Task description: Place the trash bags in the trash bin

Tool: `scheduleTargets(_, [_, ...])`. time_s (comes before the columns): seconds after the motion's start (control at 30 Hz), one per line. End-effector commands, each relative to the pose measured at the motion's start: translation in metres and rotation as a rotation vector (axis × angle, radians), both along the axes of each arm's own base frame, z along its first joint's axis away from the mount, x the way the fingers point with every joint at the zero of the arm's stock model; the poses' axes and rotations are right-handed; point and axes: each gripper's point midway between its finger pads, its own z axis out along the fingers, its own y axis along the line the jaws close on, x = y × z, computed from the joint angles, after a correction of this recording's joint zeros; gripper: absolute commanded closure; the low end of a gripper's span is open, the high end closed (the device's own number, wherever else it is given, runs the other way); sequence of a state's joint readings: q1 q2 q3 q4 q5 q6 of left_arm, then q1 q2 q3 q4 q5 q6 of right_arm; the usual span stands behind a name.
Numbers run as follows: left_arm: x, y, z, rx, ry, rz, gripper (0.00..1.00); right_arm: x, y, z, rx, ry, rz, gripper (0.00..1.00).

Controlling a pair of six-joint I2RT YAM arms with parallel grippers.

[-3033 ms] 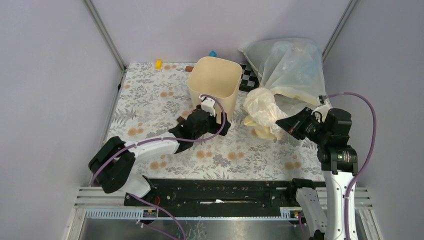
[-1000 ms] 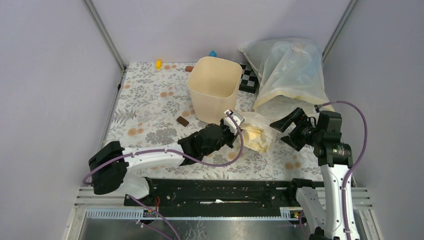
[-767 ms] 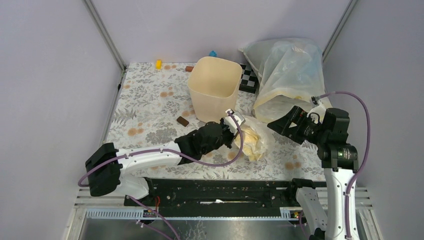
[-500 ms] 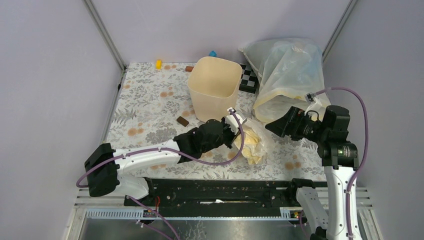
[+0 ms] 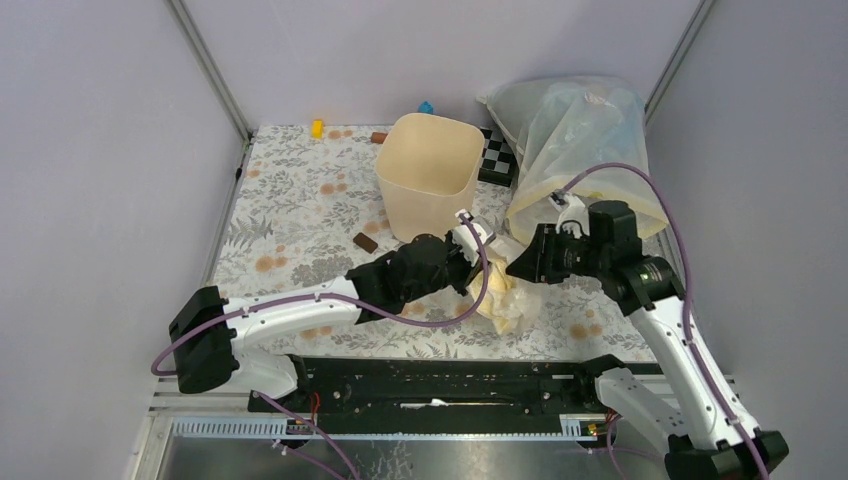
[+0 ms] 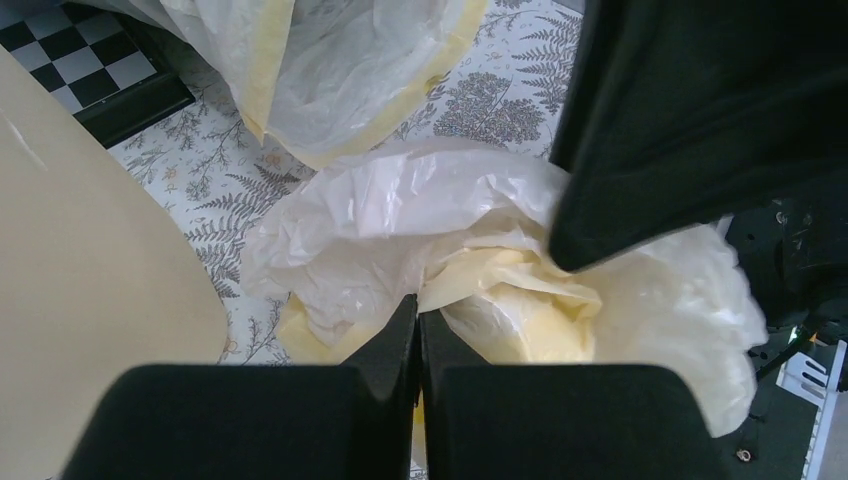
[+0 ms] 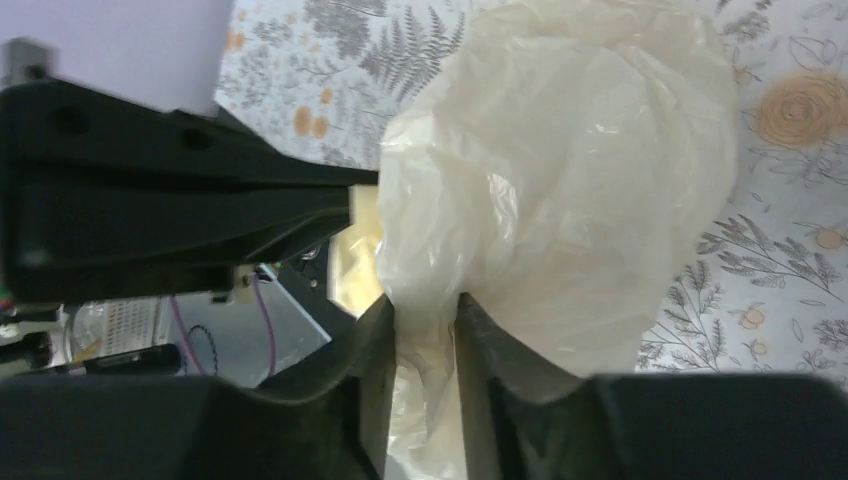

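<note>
The trash bag (image 5: pixel 507 288) is a crumpled cream-yellow plastic bundle held above the flowered table, just right of the front of the trash bin (image 5: pixel 430 175). My left gripper (image 5: pixel 470 263) reaches it from the left. In the left wrist view that gripper (image 6: pixel 418 300) is shut, with a fold of the bag (image 6: pixel 500 250) pinched at its tips and the bin's beige wall (image 6: pixel 80 290) to its left. My right gripper (image 5: pixel 518 266) meets the bundle from the right. In the right wrist view it (image 7: pixel 424 300) is closing on a twist of the bag (image 7: pixel 570 170).
A big whitish-clear bulging sack (image 5: pixel 580 140) fills the back right, and its yellow-edged hem (image 6: pixel 330 60) lies close behind the bag. A checkered board (image 5: pixel 497 158) lies beside the bin. A brown block (image 5: pixel 365 242) and small yellow (image 5: pixel 317 128) and blue (image 5: pixel 426 107) pieces lie around it.
My right arm swung left to the bag and its open jaws are closing on the plastic. The left gripper closed on the bag earlier.
</note>
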State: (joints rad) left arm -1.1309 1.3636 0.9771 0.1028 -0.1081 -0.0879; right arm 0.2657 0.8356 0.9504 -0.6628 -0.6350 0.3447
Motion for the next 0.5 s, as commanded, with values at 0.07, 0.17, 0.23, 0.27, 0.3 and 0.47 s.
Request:
scheduleTargets(0.07, [0.006, -0.002, 0.023, -0.035, -0.011, 0.034, 1.00, 0.041, -0.025, -0.019, -0.189, -0.002, -0.218, 0.93])
scheduleTargets(0.17, [0.021, 0.018, 0.019, 0.026, -0.011, 0.157, 1.00, 0.057, -0.045, -0.014, -0.239, -0.034, -0.368, 0.99])
scheduleTargets(0.23, [0.030, 0.034, 0.017, 0.064, 0.002, 0.243, 1.00, 0.067, -0.062, -0.009, -0.272, -0.055, -0.491, 1.00])
scheduleTargets(0.27, [0.034, 0.042, 0.017, 0.074, 0.009, 0.278, 1.00, 0.070, -0.071, -0.007, -0.288, -0.067, -0.545, 1.00])
scheduleTargets(0.3, [0.037, 0.049, 0.017, 0.078, 0.017, 0.300, 1.00, 0.073, -0.078, -0.005, -0.300, -0.075, -0.595, 1.00])
scheduleTargets(0.47, [0.049, 0.077, 0.015, 0.042, 0.074, 0.336, 1.00, 0.079, -0.103, -0.001, -0.335, -0.097, -0.753, 1.00])
